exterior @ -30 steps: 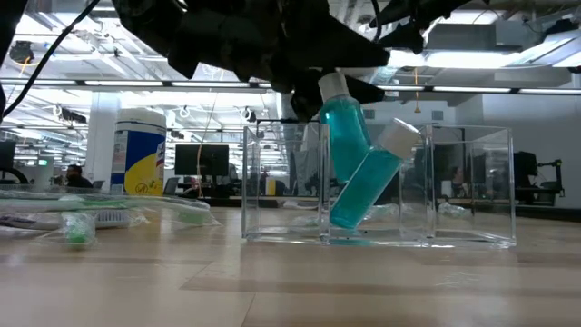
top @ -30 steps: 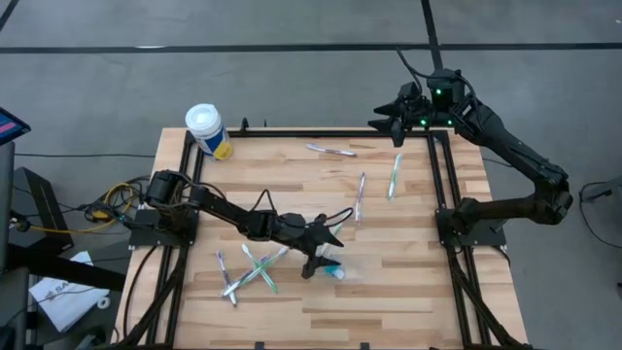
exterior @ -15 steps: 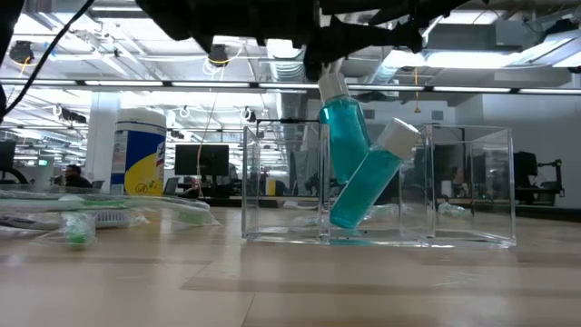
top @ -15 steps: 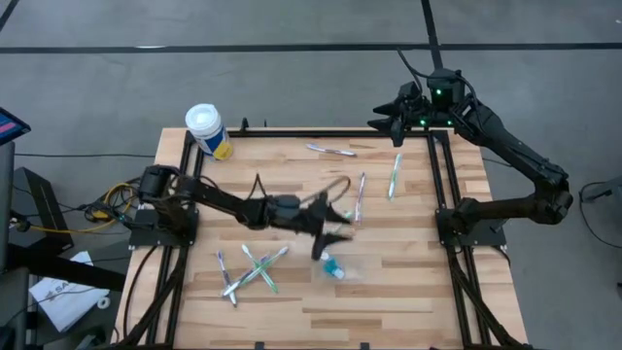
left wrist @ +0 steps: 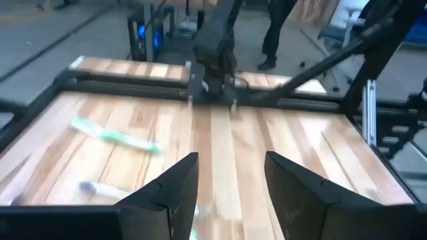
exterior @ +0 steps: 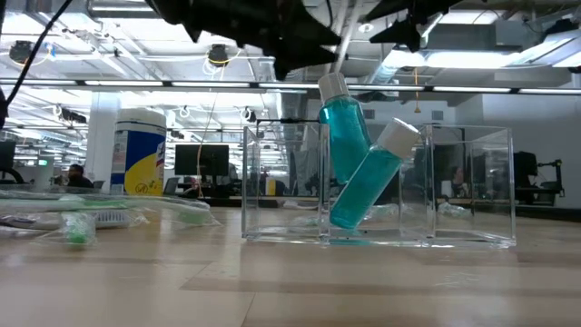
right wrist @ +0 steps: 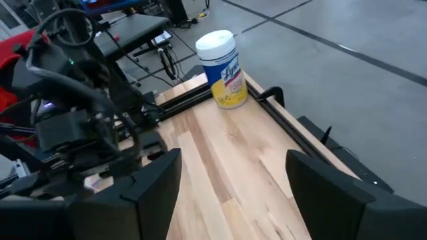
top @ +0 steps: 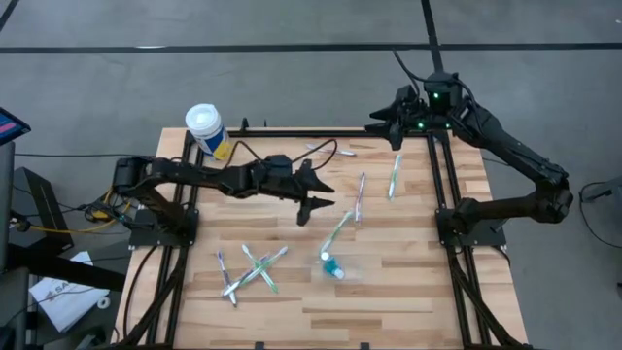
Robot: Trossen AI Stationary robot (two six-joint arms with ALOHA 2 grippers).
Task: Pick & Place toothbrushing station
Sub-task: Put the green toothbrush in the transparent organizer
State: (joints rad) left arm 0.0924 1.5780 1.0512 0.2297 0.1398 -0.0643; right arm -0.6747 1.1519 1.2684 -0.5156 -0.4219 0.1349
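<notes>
Overhead, the left gripper (top: 313, 197) hangs mid-table, fingers spread, nothing between them. The right gripper (top: 382, 124) waits at the far right corner, fingers spread wide. The clear plastic organiser (exterior: 377, 186) sits near the table's middle; two teal tubes (exterior: 356, 163) lean crossed in its middle compartment. A green toothbrush (top: 336, 230) lies just beside it.
</notes>
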